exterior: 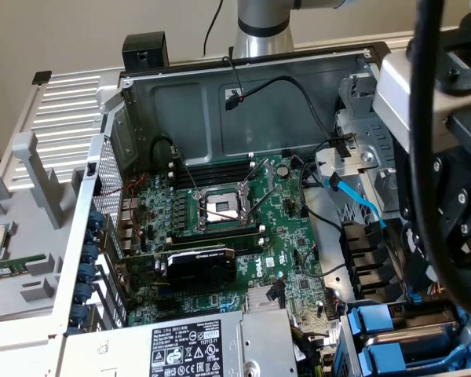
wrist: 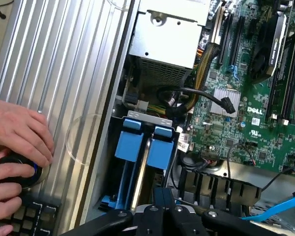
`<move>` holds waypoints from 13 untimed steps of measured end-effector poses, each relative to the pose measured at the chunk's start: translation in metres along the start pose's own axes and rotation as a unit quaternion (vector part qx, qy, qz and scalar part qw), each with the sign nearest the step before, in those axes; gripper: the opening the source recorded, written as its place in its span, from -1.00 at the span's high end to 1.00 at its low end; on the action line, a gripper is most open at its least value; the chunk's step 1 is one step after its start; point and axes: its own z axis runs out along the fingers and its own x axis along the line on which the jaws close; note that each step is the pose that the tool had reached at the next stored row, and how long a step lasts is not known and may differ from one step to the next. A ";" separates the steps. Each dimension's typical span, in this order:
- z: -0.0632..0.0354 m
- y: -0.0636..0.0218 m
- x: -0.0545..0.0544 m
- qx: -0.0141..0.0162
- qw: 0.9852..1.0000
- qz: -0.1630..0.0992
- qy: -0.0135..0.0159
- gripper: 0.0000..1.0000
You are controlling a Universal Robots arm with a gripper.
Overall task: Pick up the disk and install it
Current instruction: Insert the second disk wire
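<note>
The disk sits in the drive bay at the case's corner, its blue carrier tab (wrist: pixel 157 150) beside a second blue tab (wrist: pixel 129 143), with a thin metal edge between them. From the exterior view, the blue carriers (exterior: pixel 381 323) lie at the lower right of the open case. My black gripper (wrist: pixel 163 197) hovers just over the end of the bay with its fingers shut together, and nothing shows between them. The same gripper (exterior: pixel 443 259) looms large at the exterior view's right, above the bay.
The motherboard (exterior: pixel 220 236) carries a black graphics card (exterior: pixel 200 263) and an open processor socket (exterior: pixel 222 206). A power supply (exterior: pixel 212 345) sits beside the bay. A blue cable (exterior: pixel 361 206) and black cables hang near it. A person's hand (wrist: pixel 14 142) rests on a black knob by a keyboard.
</note>
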 end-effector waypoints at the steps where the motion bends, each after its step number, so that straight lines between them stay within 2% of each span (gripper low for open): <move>1: 0.0000 0.0000 0.000 0.000 1.000 -0.007 0.000 0.79; 13: -0.0026 -0.0078 0.002 0.000 0.999 -0.047 0.003 0.79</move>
